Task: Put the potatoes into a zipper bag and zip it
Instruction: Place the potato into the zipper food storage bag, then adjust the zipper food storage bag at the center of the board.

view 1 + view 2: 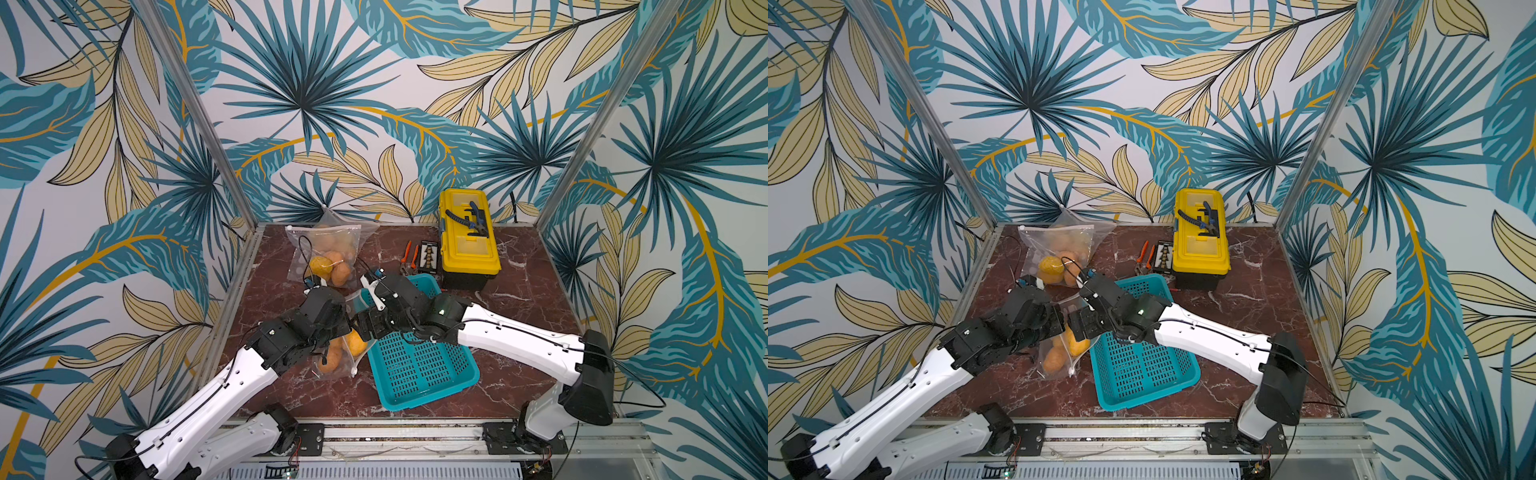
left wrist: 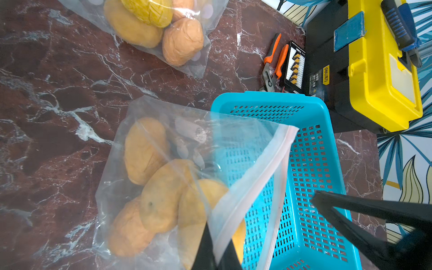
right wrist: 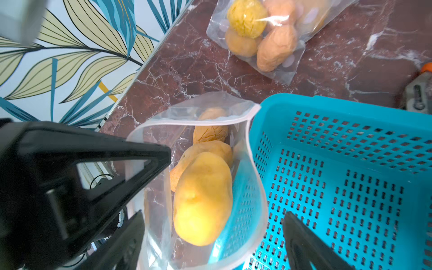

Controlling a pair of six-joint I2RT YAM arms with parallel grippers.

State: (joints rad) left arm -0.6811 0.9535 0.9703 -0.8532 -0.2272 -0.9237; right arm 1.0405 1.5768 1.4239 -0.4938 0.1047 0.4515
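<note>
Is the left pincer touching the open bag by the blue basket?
Touching. The left wrist view shows the left pincer shut on the zipper rim of the open bag.

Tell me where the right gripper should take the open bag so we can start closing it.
Pinch the zip strip on the basket side of the mouth, opposite the left gripper, which is shut on the other side. It bows outward and stands free, so bring the open right gripper down from above, one finger inside, one outside, clear of the yellow potato.
</note>
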